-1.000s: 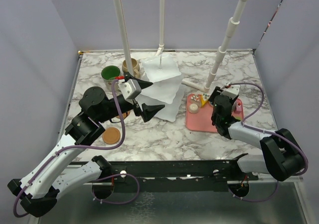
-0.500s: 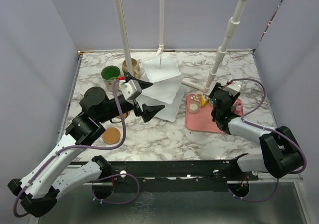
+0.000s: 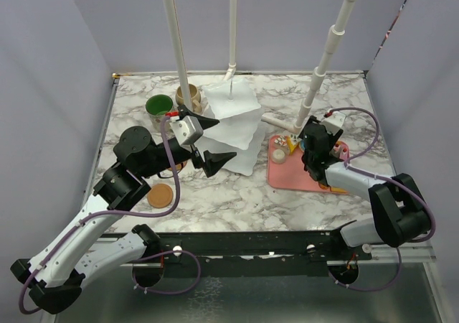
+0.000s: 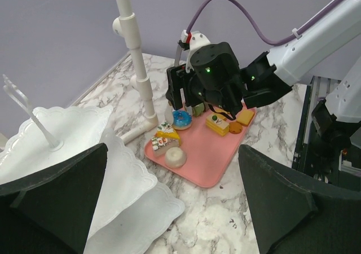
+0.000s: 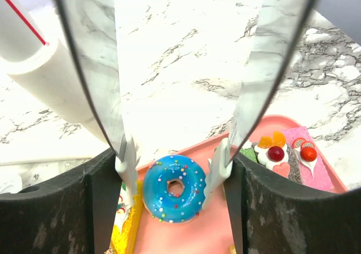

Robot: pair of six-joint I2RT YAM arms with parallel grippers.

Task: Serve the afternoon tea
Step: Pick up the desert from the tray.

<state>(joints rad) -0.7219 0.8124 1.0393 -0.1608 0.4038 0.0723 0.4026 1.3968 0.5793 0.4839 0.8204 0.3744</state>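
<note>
Marble worktop, lilac walls. My right end effector hangs partly open astride the blue donut on the pink tray, gripping nothing yet. I'd centre it, sink lower, then close gently. My left end effector gapes wide and empty beside the stand. I count three plates, two mugs (green, beige), two plain coasters and roughly ten pastries.
</note>
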